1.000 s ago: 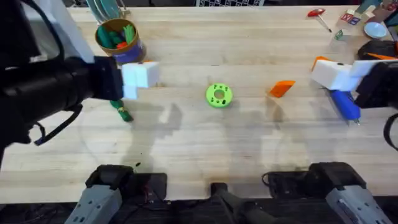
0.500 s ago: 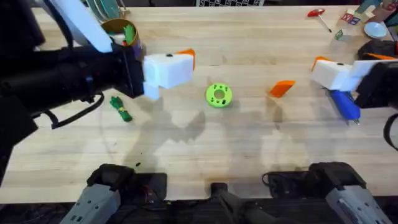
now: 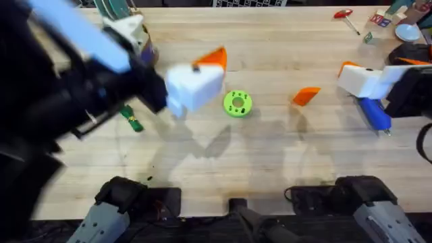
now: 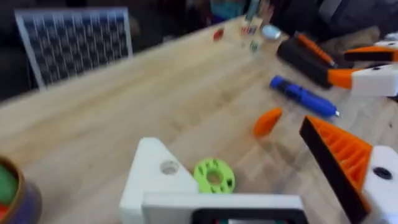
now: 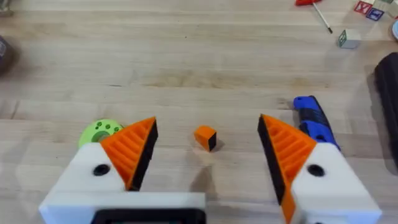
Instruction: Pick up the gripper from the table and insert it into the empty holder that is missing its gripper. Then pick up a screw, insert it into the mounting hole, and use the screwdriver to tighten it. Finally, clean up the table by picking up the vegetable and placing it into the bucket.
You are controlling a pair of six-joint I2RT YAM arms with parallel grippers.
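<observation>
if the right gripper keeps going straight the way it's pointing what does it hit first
Most likely the gripper, the small orange piece lying on the table between the open fingers of the right gripper, ahead of them. Depth is uncertain; it may pass above it.

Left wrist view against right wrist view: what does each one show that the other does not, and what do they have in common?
Left wrist, not right wrist: the holder, a white jaw with a dark dot and no orange tip.
Right wrist, not left wrist: both orange ribbed pads of the open right claw, seen from behind.
Both: the gripper lying loose on the table, the lime-green disc and the blue screwdriver.
</observation>
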